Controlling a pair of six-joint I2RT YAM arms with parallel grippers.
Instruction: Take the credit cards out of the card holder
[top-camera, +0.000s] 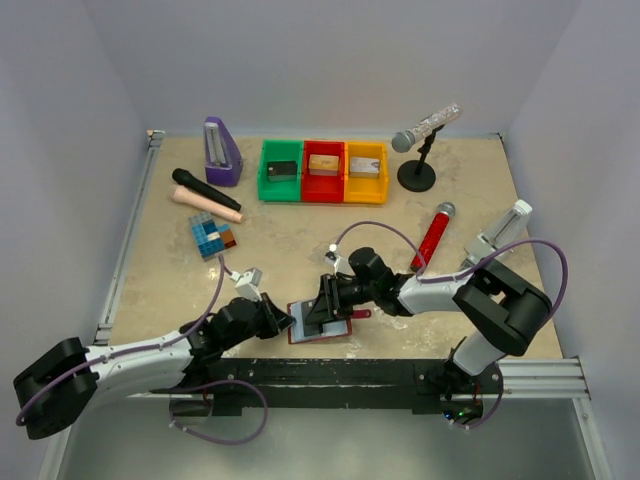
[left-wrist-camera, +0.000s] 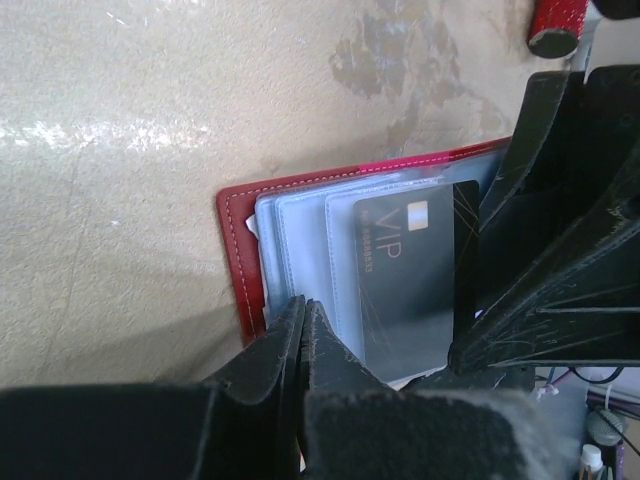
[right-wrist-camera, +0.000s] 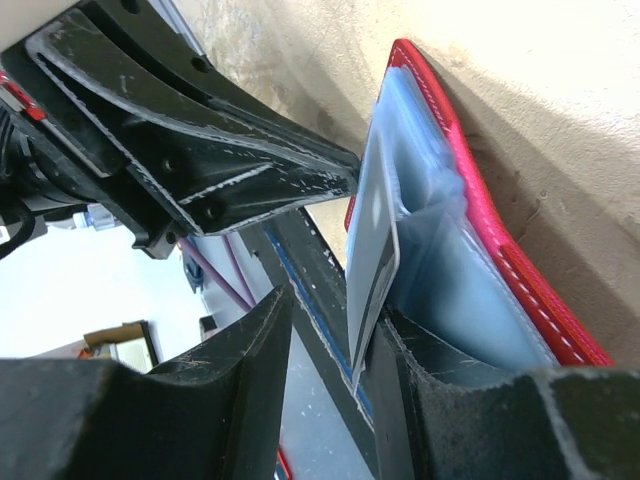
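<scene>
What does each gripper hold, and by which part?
Left gripper: card holder, by its edge, apparently. Right gripper: nothing clamped; jaws straddle the black card.

- We look down on a beige marbled worktop (top-camera: 300, 235), the red card holder (left-wrist-camera: 235, 250) lying open by its near edge.
- Far edge: purple metronome (top-camera: 221, 152), green bin (top-camera: 282, 150), red bin (top-camera: 323, 148), yellow bin (top-camera: 366, 150), microphone stand (top-camera: 417, 176).
- Left side: black microphone (top-camera: 203, 187), beige microphone (top-camera: 208, 205), blue tiled block (top-camera: 212, 236).
- Right side: red microphone (top-camera: 432, 236), white microphone (top-camera: 502, 232).

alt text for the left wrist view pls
An open dark-red card holder lies on a beige table, a black VIP card in its clear pockets. The left gripper, shut, meets its lower edge; the right gripper hides the card's right end.
</scene>
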